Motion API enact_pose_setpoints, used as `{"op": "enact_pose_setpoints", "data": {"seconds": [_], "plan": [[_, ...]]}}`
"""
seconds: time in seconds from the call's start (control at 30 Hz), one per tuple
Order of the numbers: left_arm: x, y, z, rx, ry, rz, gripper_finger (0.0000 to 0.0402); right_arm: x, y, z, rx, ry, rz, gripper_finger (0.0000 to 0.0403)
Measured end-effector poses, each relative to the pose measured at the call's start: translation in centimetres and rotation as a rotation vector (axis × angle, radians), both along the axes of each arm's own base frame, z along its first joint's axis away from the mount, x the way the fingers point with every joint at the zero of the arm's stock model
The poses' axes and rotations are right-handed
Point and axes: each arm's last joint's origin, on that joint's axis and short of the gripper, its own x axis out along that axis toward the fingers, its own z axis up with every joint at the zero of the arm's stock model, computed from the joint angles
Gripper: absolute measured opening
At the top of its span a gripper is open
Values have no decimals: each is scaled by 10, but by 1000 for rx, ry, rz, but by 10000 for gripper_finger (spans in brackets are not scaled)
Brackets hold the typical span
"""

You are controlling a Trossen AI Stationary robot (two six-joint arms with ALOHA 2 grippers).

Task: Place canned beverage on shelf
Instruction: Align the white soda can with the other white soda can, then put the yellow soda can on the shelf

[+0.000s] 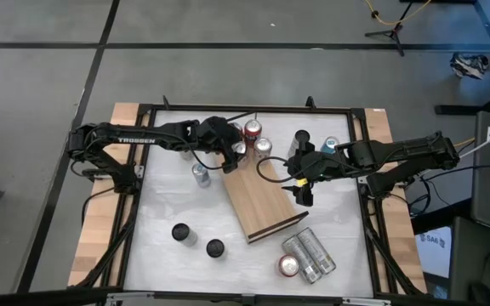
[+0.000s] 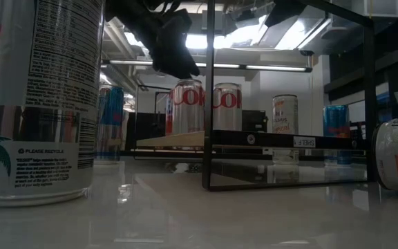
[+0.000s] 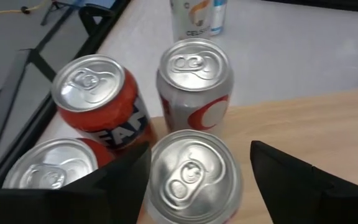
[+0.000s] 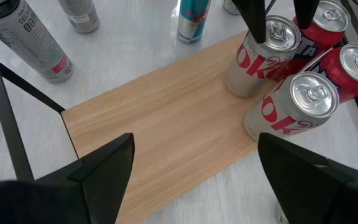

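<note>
The shelf, a light wooden board, lies slantwise in the middle of the table. A silver Coke can stands upright on its far end. My left gripper hangs over this can, open, one finger on each side of the can's top. A second silver Coke can stands just beyond it at the board's far edge, beside two red cans. My right gripper is open above the board's right side, with nothing between its fingers. My left gripper's fingers come slanting down from the table's left, on either side of the Coke can's upper rim. One finger stands right against the rim; whether it touches I cannot tell. A gap shows at the other finger.
Two black cans stand near the front left, and several cans lie at the front right. A silver can stands left of the board. A dark can and a blue can stand at the far right. The table's black frame borders the work area.
</note>
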Motion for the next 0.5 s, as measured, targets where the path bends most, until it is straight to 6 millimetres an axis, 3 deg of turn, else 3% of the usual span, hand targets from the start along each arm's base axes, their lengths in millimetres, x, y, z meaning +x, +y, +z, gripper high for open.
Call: {"op": "enact_pose_setpoints", "data": {"seconds": [0.5], "plan": [[0,0,0,-7,0,-4,366,0,-1,0,-20,-9,-42,337]]}}
